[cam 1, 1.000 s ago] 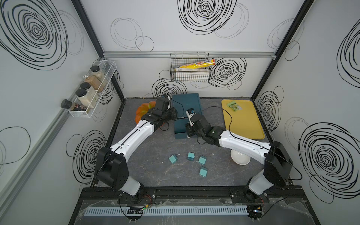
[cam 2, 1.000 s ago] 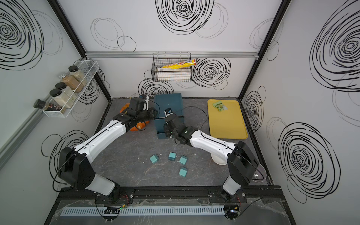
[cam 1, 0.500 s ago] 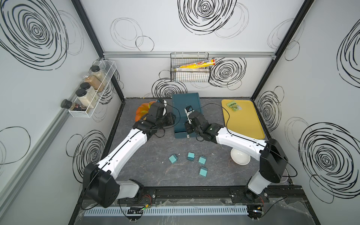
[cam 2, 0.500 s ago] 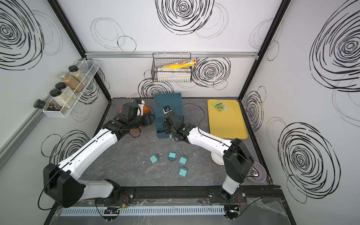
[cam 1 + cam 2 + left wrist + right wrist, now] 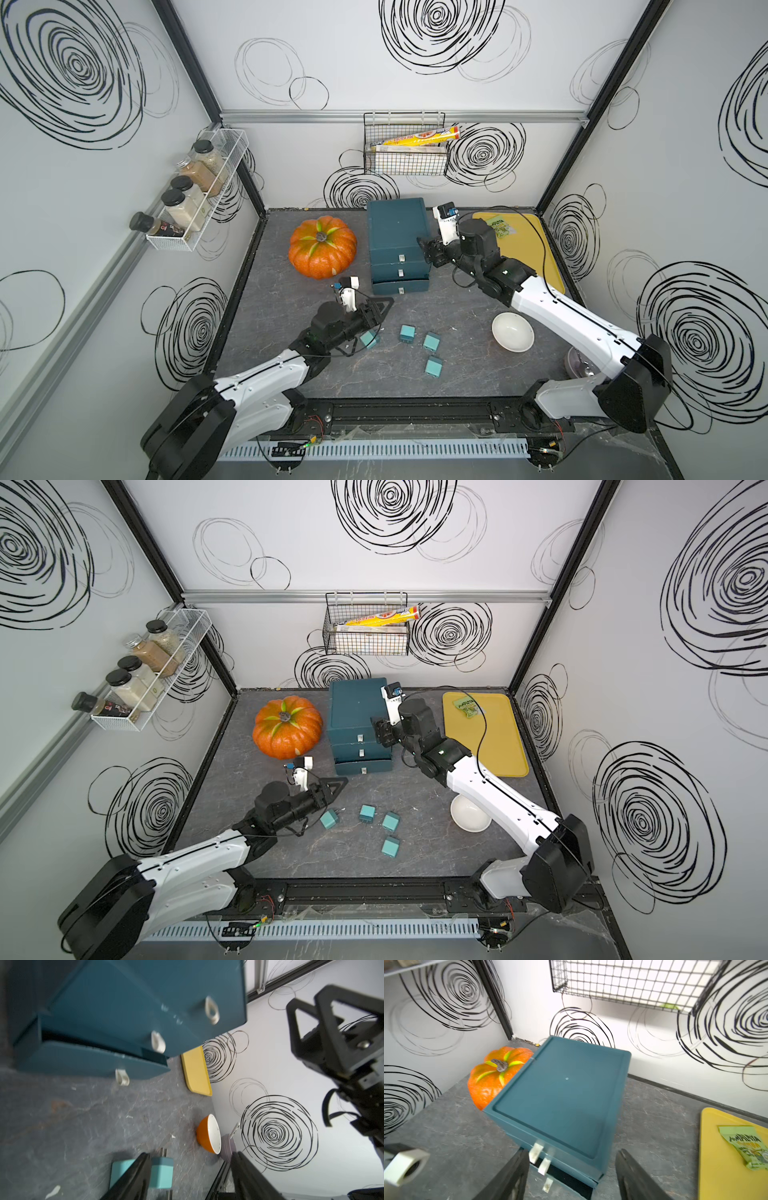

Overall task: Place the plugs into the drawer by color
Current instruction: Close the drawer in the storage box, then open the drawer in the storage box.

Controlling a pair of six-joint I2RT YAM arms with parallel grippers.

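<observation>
Your drawer chest (image 5: pixel 397 232) stands at the middle of the counter's (image 5: pixel 457 299) back edge, its three silver pulls facing the front edge. The bottom drawer (image 5: pixel 401 286) juts a little past the two above it. A dark gap shows over it in both wrist views, but what lies inside any drawer is hidden.

On the back wall hangs a wire basket (image 5: pixel 405 166) holding a long yellow box (image 5: pixel 419 137). On the left wall, a white spice rack (image 5: pixel 195 208) carries dark-lidded jars (image 5: pixel 183 203). A yellow tray (image 5: pixel 536 257) runs along the right edge from the back right corner, with a green packet (image 5: pixel 500 226) at its back end. A bowl (image 5: pixel 512 331), white inside and orange outside, sits nearer the front, close to the right edge.

Four teal plugs (image 5: pixel 407 333) lie loose on the grey marbled counter, midway along and toward the front edge. An orange pumpkin (image 5: pixel 322 249) sits just left of the chest.

Your left end effector (image 5: pixel 190 1154) is spread wide and grips nothing — the leftmost plug (image 5: pixel 329 819) lies on the counter right beside one finger. Your right end effector (image 5: pixel 572 1153) hangs at the chest's front right corner, level with the top drawer, also released and grasping nothing.

Bare counter runs between the chest's front and the plugs, and along the left edge.
</observation>
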